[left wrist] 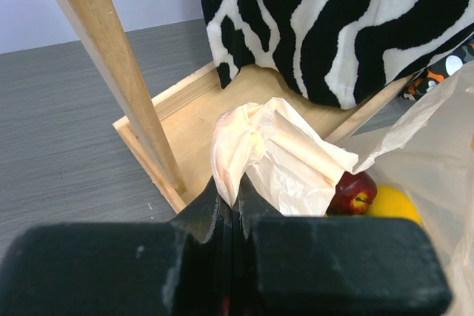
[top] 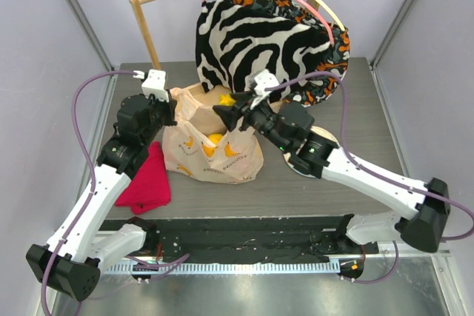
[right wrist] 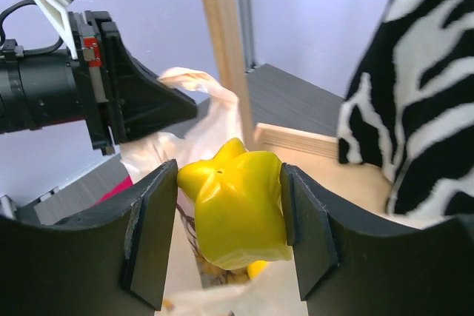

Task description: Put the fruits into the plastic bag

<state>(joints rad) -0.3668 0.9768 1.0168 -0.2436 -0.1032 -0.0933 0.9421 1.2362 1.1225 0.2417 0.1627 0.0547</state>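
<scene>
One glossy yellow ridged fruit (right wrist: 241, 197), clasped between the black fingers of the right gripper (right wrist: 229, 220), above the mouth of the translucent cream plastic bag printed with bananas (top: 211, 157). Two fruits inside: dark red apple (left wrist: 354, 194) touching a round yellow-orange fruit (left wrist: 392, 203). Left gripper (left wrist: 235, 199) clamped on the bag's bunched rim. Bag stands on grey table (top: 326, 183); red cloth (top: 147, 179) just beside, zebra-striped garment (top: 252, 42) behind.

Both arms extended forward, left fingers (left wrist: 209, 218) pinched tight, right fingers (right wrist: 152, 236) clamped.
</scene>
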